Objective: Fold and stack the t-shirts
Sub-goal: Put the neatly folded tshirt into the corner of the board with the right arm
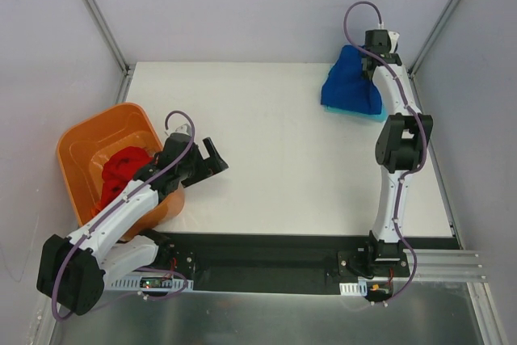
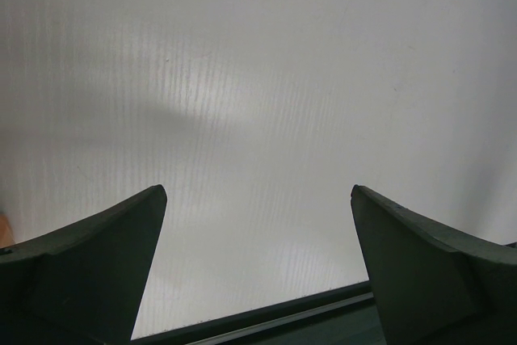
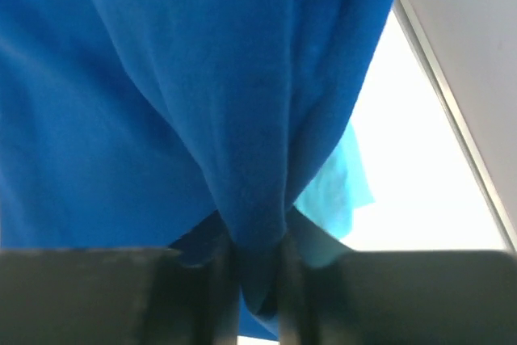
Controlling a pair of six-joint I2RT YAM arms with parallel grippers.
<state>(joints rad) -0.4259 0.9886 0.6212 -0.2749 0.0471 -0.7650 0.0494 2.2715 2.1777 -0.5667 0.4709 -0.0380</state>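
Presently right gripper (image 3: pixel 258 280): jaws nearly together, pinching fold of royal blue t-shirt (image 3: pixel 202 103). Cloth fans out bunched from pinch, spreading leftward and toward near side. Light teal t-shirt (image 3: pixel 335 191) lies just beneath, touching, peeking out at blue one's near edge, far right corner of table (image 1: pixel 275 143). Right gripper plainly nearer both. Left gripper (image 1: pixel 212 157) spread wide, holding nothing, over bare table, well apart. Its closest cloth: red t-shirt (image 1: pixel 123 169), behind it in orange tub (image 1: pixel 81 139).
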